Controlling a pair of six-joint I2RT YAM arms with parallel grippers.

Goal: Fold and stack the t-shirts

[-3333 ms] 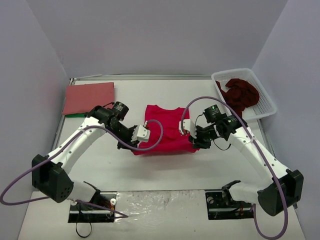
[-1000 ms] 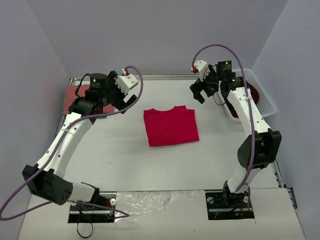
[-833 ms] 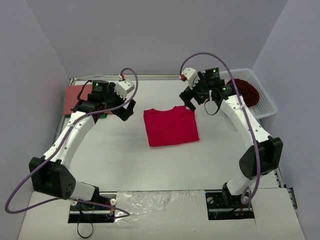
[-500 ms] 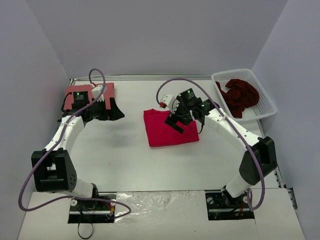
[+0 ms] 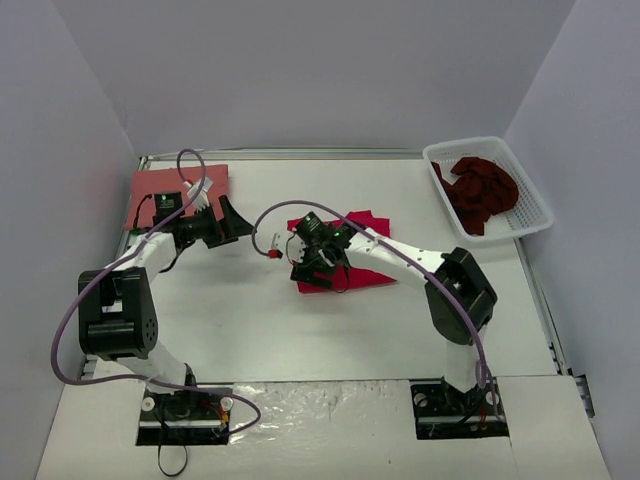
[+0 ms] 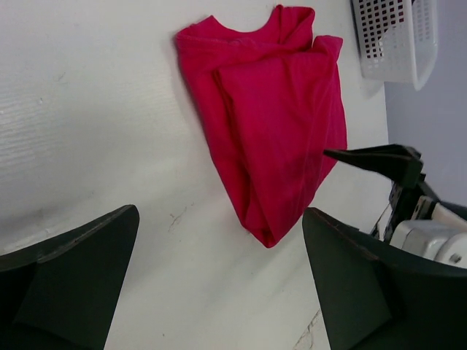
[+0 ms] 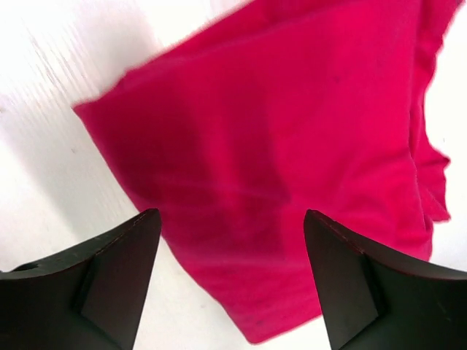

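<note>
Table [image 5: 250, 330]: both arms have swung off their raised poses at the far side within the last second. The right arm has come down and reached across to the left-near edge of the crimson t-shirt [image 5: 372, 278]. The left arm has pulled back toward the left side.

The crimson t-shirt sits mid-table in about the same spot as a second ago, folded to a compact rectangle. In the left wrist view it [image 6: 273, 131] lies flat, neck end toward the basket. My read is that folding of this one is done and the stacking move is starting. The likely target is the salmon-red t-shirt [image 5: 150, 185], lying flat and folded at the far left corner. The maroon t-shirt [image 5: 482, 190] is bunched in the white basket [image 5: 532, 218] at far right, unfolded, so the task is roughly a third to half done.

Right arm: stretched low and far left across its own base line, elbow bent, wrist angled down. The right gripper [image 5: 312, 268] sits over the shirt's near-left corner. In its wrist view the gripper [image 7: 226, 219] has its fingers spread with cloth [image 7: 292, 168] under and between them, not pinched yet and nothing lifted.

Left arm: folded back tight, forearm low. The left gripper [image 5: 232, 218] points right toward the shirt, well apart from it and near the salmon-red one. It [image 6: 219, 215] is spread wide and empty.
</note>
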